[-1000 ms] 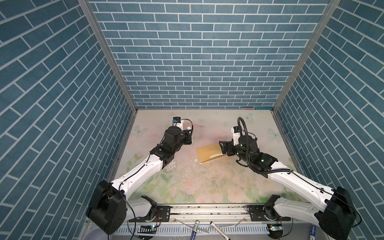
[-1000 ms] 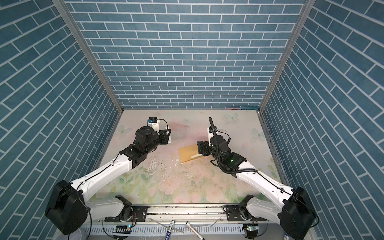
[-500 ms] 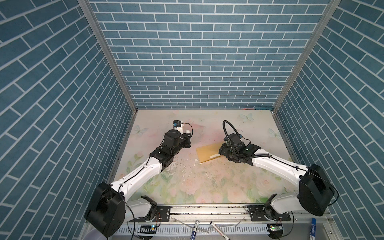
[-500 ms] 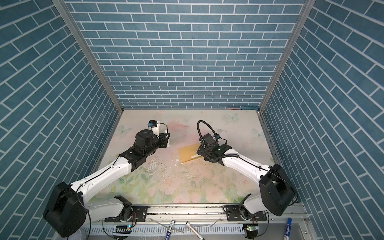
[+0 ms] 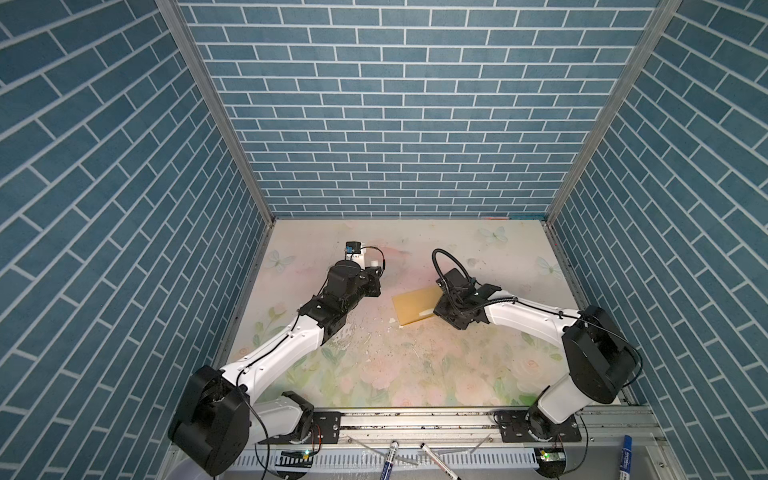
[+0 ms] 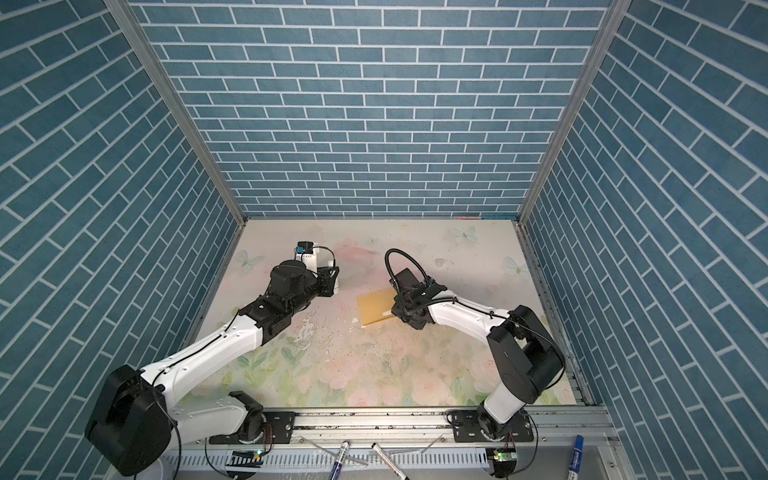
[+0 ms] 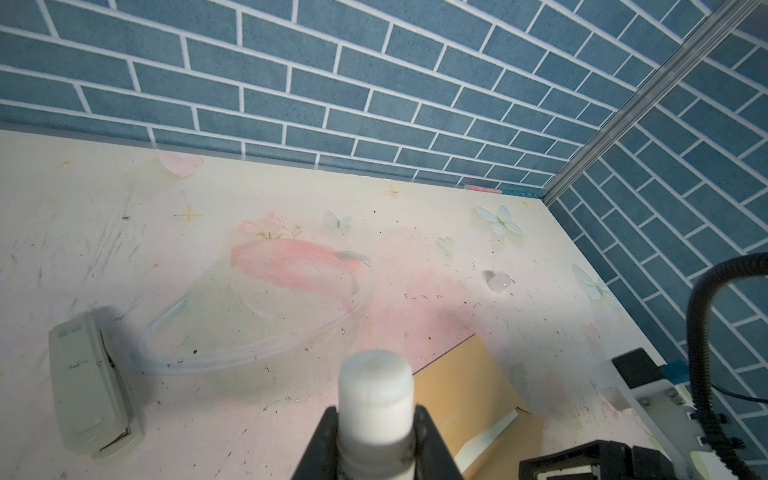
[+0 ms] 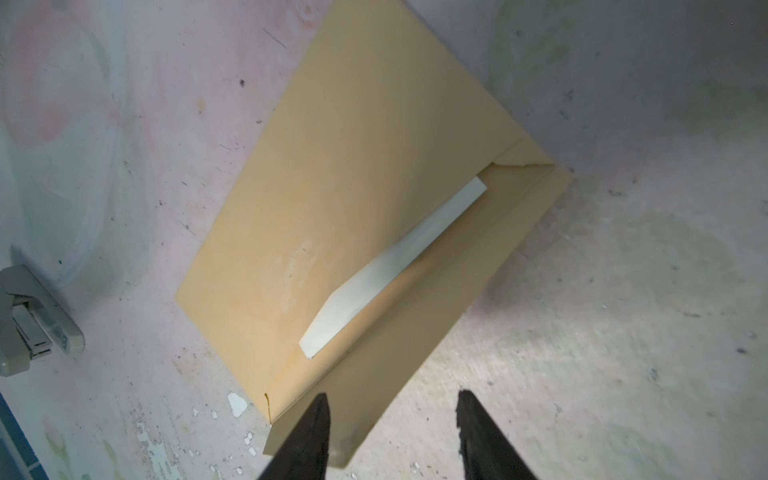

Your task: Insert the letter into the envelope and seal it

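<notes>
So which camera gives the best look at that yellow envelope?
The right wrist view: the envelope is close up, nearly whole, with its flap open. Both top views show it small, partly hidden by the right arm; the left wrist view catches only part.

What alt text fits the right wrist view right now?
The mustard-yellow envelope lies flat on the floral table, flap open, a pale strip showing at its mouth. The right claw hangs over the flap's corner, jaws apart; a grey stapler lies nearby.
</notes>
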`<act>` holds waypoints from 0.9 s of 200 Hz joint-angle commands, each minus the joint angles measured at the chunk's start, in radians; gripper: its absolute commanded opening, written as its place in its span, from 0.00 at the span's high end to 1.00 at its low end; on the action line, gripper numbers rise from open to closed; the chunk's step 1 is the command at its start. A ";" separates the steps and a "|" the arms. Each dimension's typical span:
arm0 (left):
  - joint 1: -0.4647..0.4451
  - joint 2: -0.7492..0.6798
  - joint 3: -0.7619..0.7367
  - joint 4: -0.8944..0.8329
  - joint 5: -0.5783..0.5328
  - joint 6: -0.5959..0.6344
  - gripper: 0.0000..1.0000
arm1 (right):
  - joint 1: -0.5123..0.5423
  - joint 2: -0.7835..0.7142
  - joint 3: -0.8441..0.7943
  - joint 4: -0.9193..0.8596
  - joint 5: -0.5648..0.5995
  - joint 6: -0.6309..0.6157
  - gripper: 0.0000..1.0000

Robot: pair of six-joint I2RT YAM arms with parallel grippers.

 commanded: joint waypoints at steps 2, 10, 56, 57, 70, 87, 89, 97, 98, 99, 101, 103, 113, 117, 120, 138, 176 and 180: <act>0.004 -0.011 -0.011 0.024 -0.011 0.011 1.00 | 0.005 0.034 0.055 0.010 -0.010 0.032 0.59; 0.004 -0.008 -0.010 0.024 -0.010 0.011 1.00 | 0.005 0.040 0.055 0.013 -0.013 0.027 0.62; 0.004 -0.003 -0.015 0.027 -0.011 0.014 1.00 | 0.005 0.036 0.056 0.015 0.001 -0.050 0.86; 0.004 -0.003 -0.014 0.028 -0.011 0.014 1.00 | 0.005 0.037 0.056 0.014 0.001 -0.052 0.86; 0.004 -0.003 -0.018 0.030 -0.009 0.014 1.00 | 0.002 0.025 0.053 0.007 0.012 -0.099 0.93; 0.004 -0.004 -0.022 0.039 -0.002 0.017 1.00 | -0.007 0.007 0.052 0.006 0.014 -0.196 0.98; 0.004 -0.004 -0.024 0.041 -0.002 0.017 1.00 | -0.009 0.004 0.053 0.005 0.014 -0.211 0.99; 0.004 -0.004 -0.028 0.049 0.003 0.018 1.00 | -0.017 -0.005 0.057 -0.003 0.009 -0.259 1.00; 0.004 -0.005 -0.030 0.051 0.004 0.018 1.00 | -0.018 -0.006 0.057 -0.004 0.009 -0.265 1.00; 0.004 -0.005 -0.030 0.051 0.003 0.018 1.00 | -0.020 -0.006 0.057 -0.005 0.006 -0.272 1.00; 0.004 -0.006 -0.031 0.053 0.004 0.019 1.00 | -0.023 -0.010 0.057 -0.004 0.002 -0.288 1.00; 0.004 -0.007 -0.032 0.055 0.005 0.019 1.00 | -0.026 -0.011 0.058 -0.004 -0.001 -0.302 1.00; 0.004 -0.006 -0.039 0.070 0.014 0.021 1.00 | -0.045 -0.022 0.062 0.000 -0.037 -0.399 1.00; 0.004 -0.007 -0.043 0.077 0.018 0.023 1.00 | -0.055 -0.025 0.067 -0.006 -0.050 -0.432 1.00; 0.004 -0.008 -0.045 0.082 0.021 0.022 1.00 | -0.062 -0.027 0.071 -0.012 -0.058 -0.454 1.00; 0.004 -0.007 -0.054 0.110 0.045 0.027 1.00 | -0.117 -0.037 0.094 -0.031 -0.136 -0.603 1.00; -0.002 0.004 -0.097 0.187 0.083 0.055 1.00 | -0.191 0.013 0.206 -0.130 -0.276 -0.900 1.00; -0.004 0.008 -0.101 0.196 0.088 0.059 1.00 | -0.193 0.024 0.228 -0.152 -0.274 -0.925 1.00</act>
